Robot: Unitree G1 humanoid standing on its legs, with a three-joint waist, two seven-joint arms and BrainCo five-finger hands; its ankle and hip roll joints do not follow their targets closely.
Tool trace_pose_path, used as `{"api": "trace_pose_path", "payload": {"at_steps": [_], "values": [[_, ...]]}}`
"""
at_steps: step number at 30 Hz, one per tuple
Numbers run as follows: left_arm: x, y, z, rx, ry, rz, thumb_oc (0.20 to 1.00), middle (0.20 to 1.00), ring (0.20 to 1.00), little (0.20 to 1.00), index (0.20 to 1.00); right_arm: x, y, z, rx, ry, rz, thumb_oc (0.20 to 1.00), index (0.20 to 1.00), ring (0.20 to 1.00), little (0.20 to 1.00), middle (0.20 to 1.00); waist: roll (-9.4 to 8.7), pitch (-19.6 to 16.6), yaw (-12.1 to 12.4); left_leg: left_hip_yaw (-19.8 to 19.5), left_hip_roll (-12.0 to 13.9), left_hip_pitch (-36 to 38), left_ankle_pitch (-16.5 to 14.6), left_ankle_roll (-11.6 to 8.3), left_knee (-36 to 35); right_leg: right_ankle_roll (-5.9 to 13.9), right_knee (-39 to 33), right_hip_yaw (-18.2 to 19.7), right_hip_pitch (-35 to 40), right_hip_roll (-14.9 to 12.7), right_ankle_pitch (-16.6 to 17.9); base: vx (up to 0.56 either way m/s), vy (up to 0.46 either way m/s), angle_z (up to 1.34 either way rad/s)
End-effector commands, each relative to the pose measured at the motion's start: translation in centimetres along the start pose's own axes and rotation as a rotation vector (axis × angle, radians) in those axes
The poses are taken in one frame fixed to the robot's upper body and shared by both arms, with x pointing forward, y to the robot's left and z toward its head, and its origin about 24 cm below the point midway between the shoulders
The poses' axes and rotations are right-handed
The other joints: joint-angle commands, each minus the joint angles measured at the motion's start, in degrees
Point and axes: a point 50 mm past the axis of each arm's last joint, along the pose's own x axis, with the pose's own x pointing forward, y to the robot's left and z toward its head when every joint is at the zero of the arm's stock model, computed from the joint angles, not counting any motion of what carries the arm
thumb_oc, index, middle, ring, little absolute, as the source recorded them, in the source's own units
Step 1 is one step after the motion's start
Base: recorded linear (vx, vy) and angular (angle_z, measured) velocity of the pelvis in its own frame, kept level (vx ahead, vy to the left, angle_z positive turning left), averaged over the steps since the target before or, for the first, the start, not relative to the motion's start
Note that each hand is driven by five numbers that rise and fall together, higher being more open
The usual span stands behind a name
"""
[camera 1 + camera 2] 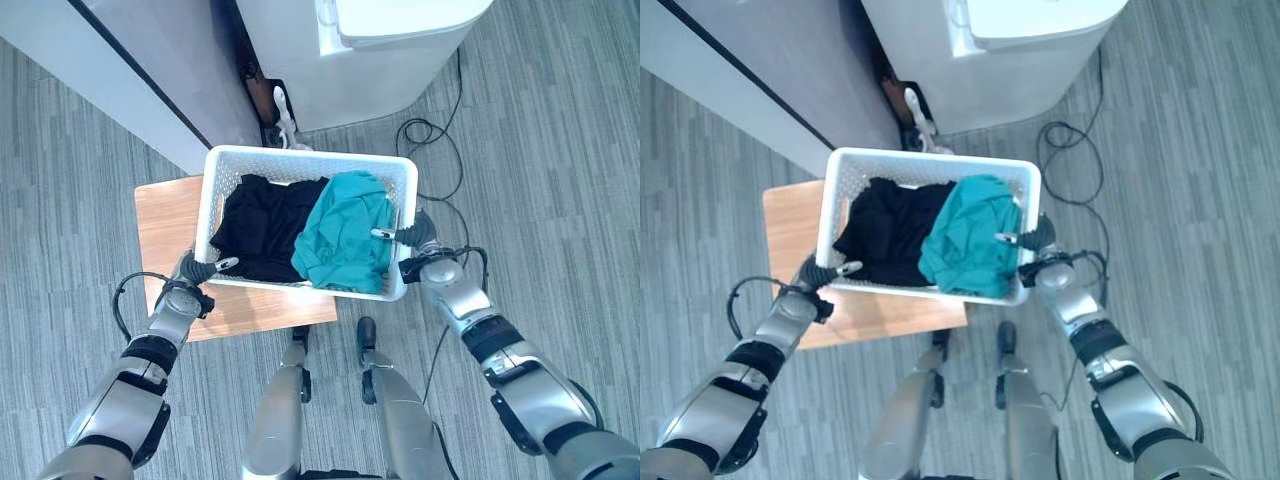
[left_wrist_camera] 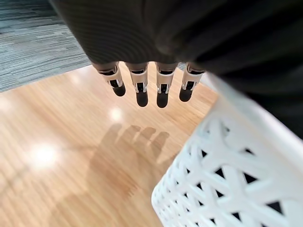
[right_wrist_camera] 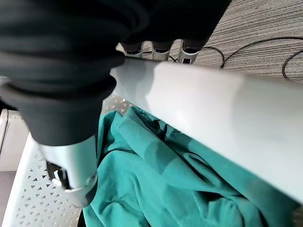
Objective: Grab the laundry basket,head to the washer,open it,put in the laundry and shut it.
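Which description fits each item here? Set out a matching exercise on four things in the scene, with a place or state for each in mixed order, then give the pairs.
Column 1
1. teal garment
2. black garment
3. laundry basket
4. washer

Column 2
A. stands on the floor beyond the basket
B. lies in the basket on the robot's left side
C. rests on the wooden table
D. lies in the basket on the robot's right side

Pairs: 1-D, 2-B, 3-C, 4-A
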Motion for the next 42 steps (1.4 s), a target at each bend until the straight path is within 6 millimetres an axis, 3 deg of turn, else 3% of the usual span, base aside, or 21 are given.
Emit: {"api": "trace_pose_path", "payload": {"at_steps": [1, 6, 8, 10, 12, 14, 16, 23, 28, 34, 38, 42], "values": [[-1.4, -4.8, -3.2, 0.028, 0.150, -0.136, 1.000, 1.000, 1.000, 1.000, 1.000, -0.1, -0.2, 2.8, -0.007, -0.155, -0.019, 1.000, 1.000, 1.000, 1.000, 1.000, -4.41, 2.34, 0.03, -0.37, 2.64, 0.16, -8.19, -1.39, 7.23, 4.61, -8.79, -3.43, 3.30, -6.54, 5.10, 0.00, 0.000, 0.00], [-0.6, -3.2, -1.9, 0.055, 0.109, -0.094, 1.000, 1.000, 1.000, 1.000, 1.000, 0.1, -0.1, 3.3, -0.016, -0.165, -0.015, 1.000, 1.000, 1.000, 1.000, 1.000, -4.14, 2.23, 0.25, -0.56, 2.60, 0.16, -8.50, -1.37, 7.53, 4.58, -8.66, -3.44, 3.40, -6.53, 4.86, 0.00, 0.000, 0.00], [0.0, -1.7, 0.0, 0.083, 0.047, -0.053, 1.000, 1.000, 1.000, 1.000, 1.000, 0.5, -0.2, 3.9, -0.023, -0.170, -0.018, 1.000, 1.000, 1.000, 1.000, 1.000, -3.75, 2.08, 0.46, -0.81, 2.43, 0.01, -8.55, -1.36, 7.52, 4.58, -8.68, -3.49, 3.41, -6.60, 4.78, 0.00, 0.000, 0.00], [0.2, -1.2, 0.5, 0.093, 0.034, -0.040, 1.000, 1.000, 1.000, 1.000, 1.000, 0.7, -0.2, 4.3, -0.026, -0.175, -0.020, 1.000, 1.000, 1.000, 1.000, 1.000, -3.69, 2.09, 0.55, -0.92, 2.40, -0.07, -8.55, -1.36, 7.53, 4.57, -8.70, -3.50, 3.38, -6.59, 4.75, 0.00, 0.000, 0.00], [1.0, 1.0, 3.5, 0.115, -0.035, 0.040, 1.000, 1.000, 1.000, 1.000, 1.000, 1.9, -0.2, 6.1, -0.044, -0.178, -0.045, 1.000, 1.000, 1.000, 1.000, 1.000, -3.28, 2.07, 1.12, -1.18, 2.11, -0.46, -8.47, -1.40, 7.52, 4.64, -8.68, -3.44, 2.98, -6.62, 4.79, 0.00, -0.010, 0.04], [1.1, 1.5, 4.0, 0.125, -0.045, 0.058, 1.000, 1.000, 1.000, 1.000, 1.000, 2.1, -0.1, 6.6, -0.045, -0.183, -0.043, 1.000, 1.000, 1.000, 1.000, 1.000, -3.24, 2.18, 1.22, -1.22, 2.06, -0.54, -8.47, -1.40, 7.52, 4.67, -8.74, -3.42, 2.95, -6.60, 4.83, 0.00, -0.003, 0.05], [1.3, 3.0, 5.8, 0.151, -0.088, 0.109, 1.000, 1.000, 1.000, 1.000, 1.000, 2.5, 0.2, 7.9, -0.056, -0.199, -0.031, 1.000, 1.000, 1.000, 1.000, 1.000, -3.23, 2.15, 1.57, -1.37, 1.91, -0.96, -8.43, -1.34, 7.71, 4.69, -8.79, -3.28, 2.71, -6.54, 4.92, 0.00, -0.004, 0.05], [1.2, 4.8, 9.5, 0.180, -0.200, 0.164, 1.000, 1.000, 1.000, 1.000, 1.000, 3.4, 1.1, 9.8, -0.106, -0.197, 0.035, 1.000, 1.000, 1.000, 1.000, 1.000, -3.05, 2.14, 2.60, -1.61, 1.54, -1.44, -8.60, -1.21, 8.22, 4.57, -8.48, -3.11, 2.37, -6.45, 4.82, 0.01, -0.003, 0.03], [1.2, 4.5, 9.8, 0.191, -0.214, 0.149, 1.000, 1.000, 1.000, 1.000, 1.000, 3.8, 1.7, 11.0, -0.134, -0.189, 0.063, 1.000, 1.000, 1.000, 1.000, 1.000, -2.96, 2.47, 3.13, -1.38, 1.35, -1.71, -8.68, -1.16, 8.43, 4.50, -8.38, -2.96, 2.00, -6.41, 4.97, 0.01, 0.002, 0.00], [0.7, 4.4, 9.0, 0.164, -0.242, 0.135, 1.000, 1.000, 1.000, 1.000, 1.000, 3.5, 3.2, 10.0, -0.133, -0.155, 0.137, 1.000, 1.000, 1.000, 1.000, 1.000, -3.23, 2.13, 3.56, -1.11, 1.28, -1.83, -8.85, -1.15, 8.62, 4.30, -8.31, -2.90, 1.97, -6.31, 4.79, 0.02, 0.000, -0.02], [0.3, 6.4, 10.5, 0.117, -0.306, 0.197, 1.000, 1.000, 1.000, 1.000, 1.000, 3.4, 3.8, 9.3, -0.156, -0.131, 0.161, 1.000, 1.000, 1.000, 1.000, 1.000, -3.00, 1.71, 3.93, -1.21, 1.04, -1.96, -9.19, -1.22, 8.95, 4.22, -8.23, -2.85, 2.08, -6.23, 4.60, 0.02, -0.005, -0.02], [-0.2, 9.7, 12.9, 0.095, -0.366, 0.307, 1.000, 1.000, 1.000, 1.000, 1.000, 3.4, 4.1, 9.5, -0.145, -0.133, 0.170, 1.000, 1.000, 1.000, 1.000, 1.000, -2.95, 1.74, 3.95, -1.45, 1.00, -2.12, -9.22, -1.26, 9.07, 4.27, -8.09, -2.90, 2.00, -6.18, 4.44, 0.00, 0.000, 0.00]]}}
